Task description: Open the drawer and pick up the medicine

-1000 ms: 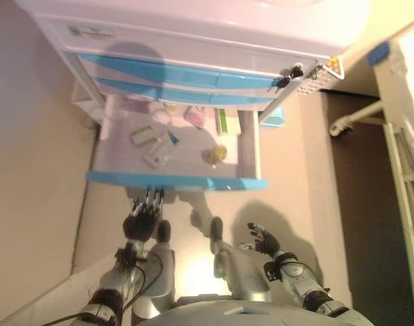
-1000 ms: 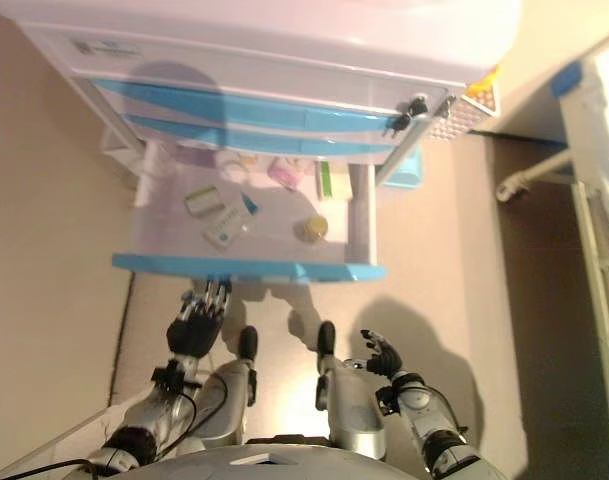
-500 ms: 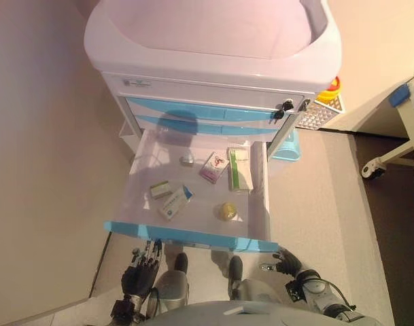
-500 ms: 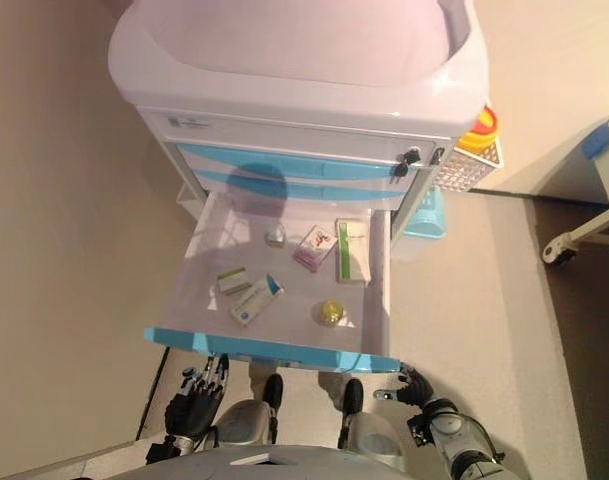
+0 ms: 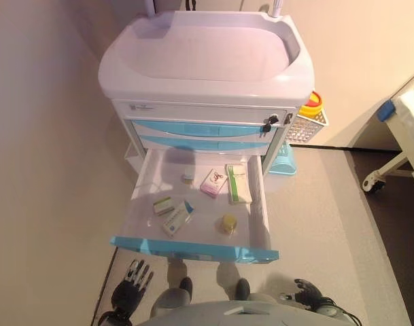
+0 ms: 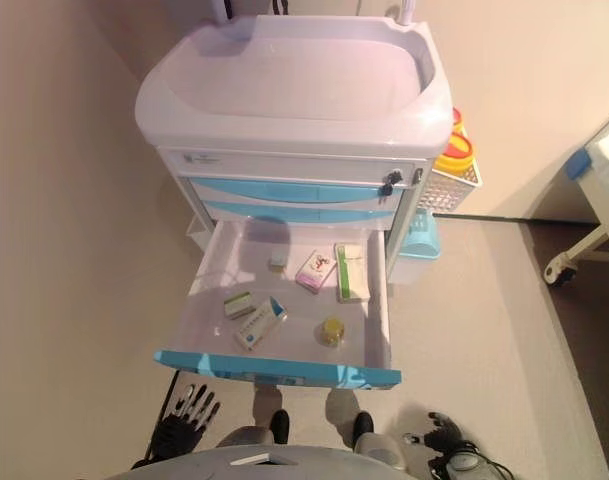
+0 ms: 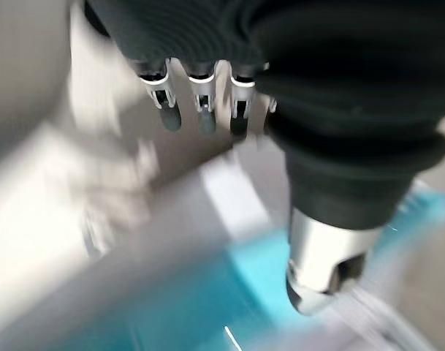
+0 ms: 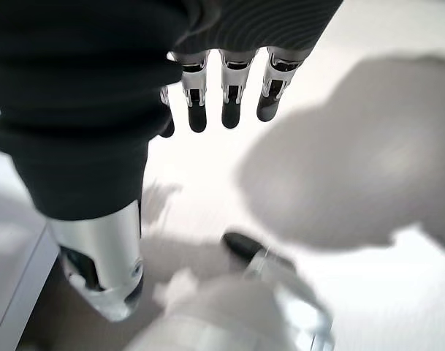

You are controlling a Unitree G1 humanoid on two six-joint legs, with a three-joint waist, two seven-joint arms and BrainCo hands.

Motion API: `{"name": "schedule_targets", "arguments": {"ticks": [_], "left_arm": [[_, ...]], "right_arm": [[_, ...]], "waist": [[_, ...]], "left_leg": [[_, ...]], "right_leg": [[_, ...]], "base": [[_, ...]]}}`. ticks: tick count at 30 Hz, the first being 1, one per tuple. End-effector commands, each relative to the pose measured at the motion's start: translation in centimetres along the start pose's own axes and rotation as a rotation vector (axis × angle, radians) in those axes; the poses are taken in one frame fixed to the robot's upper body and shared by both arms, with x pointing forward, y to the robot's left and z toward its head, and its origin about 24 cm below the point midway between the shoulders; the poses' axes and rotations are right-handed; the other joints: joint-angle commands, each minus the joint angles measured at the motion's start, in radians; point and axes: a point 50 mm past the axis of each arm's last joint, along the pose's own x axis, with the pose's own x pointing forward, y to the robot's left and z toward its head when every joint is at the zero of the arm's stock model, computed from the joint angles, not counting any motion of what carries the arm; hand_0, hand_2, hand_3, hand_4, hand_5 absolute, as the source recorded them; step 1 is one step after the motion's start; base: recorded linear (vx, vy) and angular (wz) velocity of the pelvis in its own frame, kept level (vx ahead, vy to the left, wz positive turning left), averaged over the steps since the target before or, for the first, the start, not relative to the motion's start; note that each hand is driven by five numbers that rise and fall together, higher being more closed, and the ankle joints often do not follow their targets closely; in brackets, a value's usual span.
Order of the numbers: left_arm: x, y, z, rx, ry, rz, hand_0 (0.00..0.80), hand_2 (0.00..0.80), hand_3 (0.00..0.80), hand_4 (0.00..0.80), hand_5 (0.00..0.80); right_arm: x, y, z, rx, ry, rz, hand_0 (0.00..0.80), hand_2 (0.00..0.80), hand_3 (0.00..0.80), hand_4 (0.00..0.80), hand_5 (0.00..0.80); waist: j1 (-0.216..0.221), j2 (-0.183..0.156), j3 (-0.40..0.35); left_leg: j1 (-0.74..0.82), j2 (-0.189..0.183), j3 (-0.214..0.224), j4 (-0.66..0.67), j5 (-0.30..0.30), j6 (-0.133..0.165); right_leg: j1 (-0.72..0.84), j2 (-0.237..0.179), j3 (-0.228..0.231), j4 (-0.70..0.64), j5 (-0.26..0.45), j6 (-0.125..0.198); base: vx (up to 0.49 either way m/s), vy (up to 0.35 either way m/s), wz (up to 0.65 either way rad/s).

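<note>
- You see the white medical cart (image 5: pixel 207 64) with its blue-fronted bottom drawer (image 5: pixel 193 248) pulled fully open.
- On the drawer floor: a long white-and-green medicine box (image 5: pixel 238 183), a pink-and-white box (image 5: pixel 213 183) just beside it, a small green-and-white box (image 5: pixel 162 205), a white-and-blue box (image 5: pixel 177 219), a small round yellow jar (image 5: pixel 228 223) and a small vial (image 5: pixel 187 176) near the back.
- Your left hand (image 5: pixel 130 289) sits low, in front of the drawer, fingers straight and spread, holding nothing.
- Your right hand (image 5: pixel 306 293) is low on the right, well apart from the drawer, fingers loosely extended, empty.
- A white wire basket with a yellow container (image 5: pixel 308 122) hangs on the cart's right side.
</note>
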Motion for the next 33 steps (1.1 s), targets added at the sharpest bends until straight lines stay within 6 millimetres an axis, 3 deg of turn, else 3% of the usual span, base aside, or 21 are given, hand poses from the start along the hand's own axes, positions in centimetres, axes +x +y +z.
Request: {"name": "schedule_targets", "arguments": {"ticks": [1,5,8,10,13,15,19,25,29,33], "left_arm": [[0.4,0.5,1.9,0.299,-0.012,0.136,0.000,0.000,0.000,0.000,0.000],[0.1,1.0,1.9,0.505,0.045,0.171,0.000,0.000,0.000,0.000,0.000],[-0.3,1.4,1.0,0.584,0.091,0.184,0.000,0.000,0.000,0.000,0.000],[-0.6,1.6,0.2,0.634,0.124,0.185,0.000,0.000,0.000,0.000,0.000],[-0.7,1.5,-0.6,0.676,0.148,0.177,0.000,0.000,0.000,0.000,0.000],[-0.7,1.1,-1.4,0.690,0.155,0.168,0.000,0.000,0.000,0.000,0.000],[-0.7,0.8,-1.9,0.693,0.153,0.156,0.000,0.000,0.000,0.000,0.000],[-0.3,-0.1,-1.9,0.751,0.154,0.112,0.000,0.000,0.000,0.000,0.000],[0.2,-0.7,-1.0,0.782,0.139,0.084,0.000,0.000,0.000,0.000,0.000],[0.5,-0.8,-0.1,0.800,0.140,0.080,0.000,0.000,0.000,0.000,0.000]], "right_arm": [[0.3,-3.1,1.0,0.147,-0.003,-0.262,0.000,0.000,0.000,0.000,0.000],[-0.1,-7.0,2.4,0.311,-0.086,-0.535,0.000,0.000,0.000,0.000,0.000],[-1.0,-9.9,5.4,0.430,-0.268,-0.739,0.000,0.000,0.000,0.000,0.000],[-2.4,-11.9,9.2,0.474,-0.470,-0.858,0.000,0.000,0.000,0.000,0.000],[-4.3,-12.7,13.5,0.454,-0.710,-0.880,0.000,0.000,0.000,0.000,0.000],[-7.3,-12.4,18.8,0.371,-0.984,-0.822,0.000,0.000,0.000,0.000,0.000],[-12.0,-10.6,23.4,0.161,-1.350,-0.716,0.000,0.000,0.000,0.000,0.000],[-15.6,-6.3,25.6,-0.266,-1.640,-0.424,0.000,0.000,0.000,0.000,0.000],[-15.7,-4.1,25.4,-0.646,-1.652,-0.225,0.000,0.000,0.000,0.000,0.000],[-16.0,-3.4,25.9,-0.880,-1.640,-0.143,0.000,0.000,0.000,0.000,0.000]], "waist": [[-0.008,-0.036,0.029],[-0.019,-0.038,0.022],[-0.030,-0.039,0.019],[-0.040,-0.038,0.015],[-0.047,-0.036,0.011],[-0.053,-0.036,0.007],[-0.059,-0.037,-0.005],[-0.049,-0.041,-0.026],[-0.034,-0.044,-0.042],[-0.018,-0.049,-0.048]], "left_leg": [[0.003,-0.081,0.028,0.050,-0.058,0.052],[0.020,-0.079,0.039,0.035,-0.063,0.061],[0.029,-0.076,0.053,0.025,-0.067,0.069],[0.036,-0.074,0.065,0.009,-0.068,0.074],[0.042,-0.072,0.071,-0.005,-0.069,0.075],[0.040,-0.070,0.078,-0.015,-0.065,0.074],[0.035,-0.067,0.083,-0.029,-0.058,0.072],[0.030,-0.063,0.077,-0.053,-0.044,0.064],[0.028,-0.061,0.064,-0.078,-0.031,0.056],[0.024,-0.059,0.054,-0.093,-0.018,0.050]], "right_leg": [[0.038,0.004,0.018,0.059,-0.030,-0.001],[0.040,0.008,0.039,0.052,-0.023,0.005],[0.038,0.011,0.052,0.048,-0.015,0.008],[0.035,0.013,0.061,0.044,-0.011,0.011],[0.031,0.013,0.066,0.042,-0.010,0.013],[0.022,0.010,0.068,0.041,-0.009,0.016],[0.011,0.003,0.063,0.038,-0.010,0.022],[0.006,-0.008,0.045,0.026,-0.011,0.029],[0.009,-0.017,0.025,0.007,-0.005,0.036],[0.010,-0.022,0.009,-0.008,0.004,0.042]], "base": [[0.000,0.000,0.00],[-0.011,-0.014,-0.05],[-0.045,-0.009,-0.17],[-0.062,0.010,-0.22],[-0.058,0.013,-0.12],[-0.088,0.022,-0.09],[-0.076,0.015,-0.12],[-0.062,-0.007,0.05],[-0.053,-0.010,0.17],[-0.045,-0.009,0.12]]}}
